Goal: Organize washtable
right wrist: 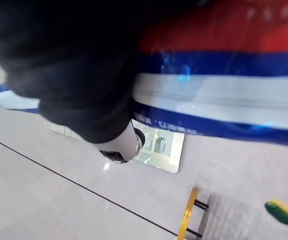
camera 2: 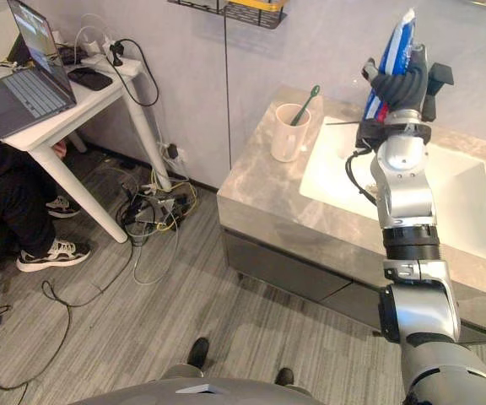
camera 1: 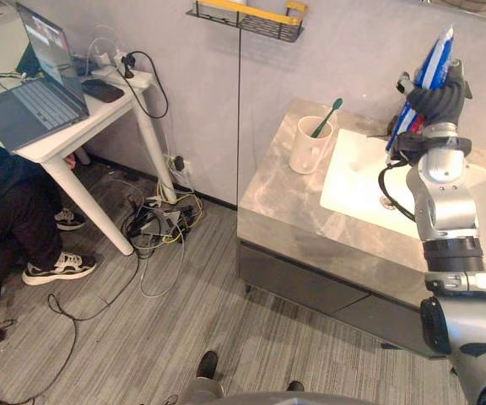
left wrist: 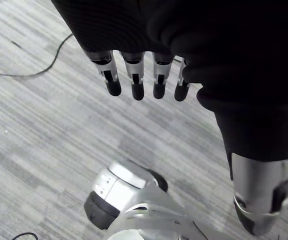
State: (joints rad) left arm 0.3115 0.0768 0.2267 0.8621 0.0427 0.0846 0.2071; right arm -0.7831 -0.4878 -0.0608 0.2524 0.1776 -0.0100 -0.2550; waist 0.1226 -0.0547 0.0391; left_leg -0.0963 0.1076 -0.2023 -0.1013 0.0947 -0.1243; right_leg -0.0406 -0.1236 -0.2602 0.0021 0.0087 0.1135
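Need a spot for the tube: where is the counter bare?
The counter is bare from the mug to its front edge, left of the sink basin. Crowded at the back: mug with toothbrush, and the right hand gripping the tube above the basin.

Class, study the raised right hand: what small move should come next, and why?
Probably swing the right hand left toward the mug. It is curled round the toothpaste tube, held upright over the sink, while the mug on the counter holds a toothbrush. The wall shelf could be the goal instead.
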